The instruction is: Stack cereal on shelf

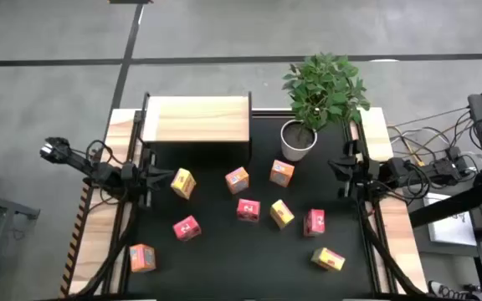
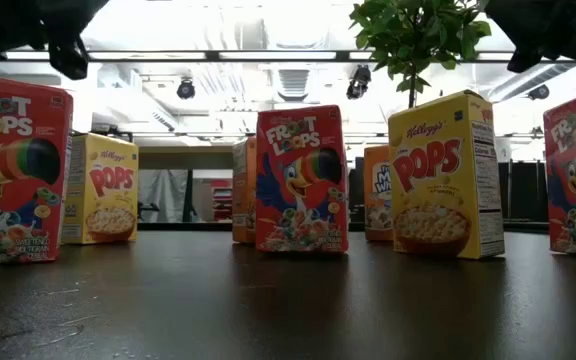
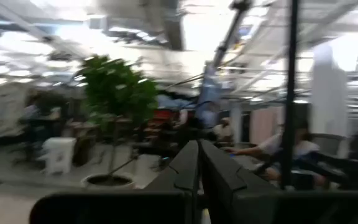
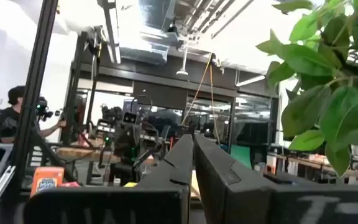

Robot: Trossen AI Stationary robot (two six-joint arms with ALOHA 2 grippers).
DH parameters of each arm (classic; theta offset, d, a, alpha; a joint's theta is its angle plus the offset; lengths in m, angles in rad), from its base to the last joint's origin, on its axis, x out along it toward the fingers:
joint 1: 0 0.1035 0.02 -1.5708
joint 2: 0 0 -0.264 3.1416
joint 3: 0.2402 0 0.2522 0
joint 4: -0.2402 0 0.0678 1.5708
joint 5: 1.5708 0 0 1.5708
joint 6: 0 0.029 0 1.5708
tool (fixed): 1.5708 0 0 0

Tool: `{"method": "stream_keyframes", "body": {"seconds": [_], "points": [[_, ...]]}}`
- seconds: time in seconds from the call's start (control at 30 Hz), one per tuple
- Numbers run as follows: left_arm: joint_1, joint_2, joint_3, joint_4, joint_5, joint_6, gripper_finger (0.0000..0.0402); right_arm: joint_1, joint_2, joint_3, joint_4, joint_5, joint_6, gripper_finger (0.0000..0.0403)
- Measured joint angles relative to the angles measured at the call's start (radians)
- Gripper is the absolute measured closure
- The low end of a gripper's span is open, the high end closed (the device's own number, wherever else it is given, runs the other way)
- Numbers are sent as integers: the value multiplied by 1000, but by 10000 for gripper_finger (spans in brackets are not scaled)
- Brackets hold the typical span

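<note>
Several small cereal boxes stand upright on their bottom ends, scattered over the black table, among them a yellow one, a red one and an orange one. In the low view a red box and a yellow box stand nearest. The shelf, a light wooden board, stands at the far left with nothing on it. My left gripper hovers shut at the table's left side, just left of the yellow box. My right gripper is shut at the right side, near the plant pot. Both wrist views show shut fingers, left and right.
A leafy plant in a white pot stands at the back of the table, beside the shelf. Pale wooden strips run along both table sides. People sit in the room beyond the table.
</note>
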Motion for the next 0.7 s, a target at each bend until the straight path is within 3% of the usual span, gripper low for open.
{"method": "stream_keyframes", "body": {"seconds": [0.13, 0.37, 0.7], "points": [[0, 18, 3, -2, -81, -38, 402, 0, 0, 0, 44, 0, -31, 394], [0, 167, 158, -91, -87, -53, 402, 0, 0, 0, 108, 0, -104, 394], [0, 470, 554, -639, -191, -239, 402, 0, 4, 43, 115, 9, -142, 394]]}}
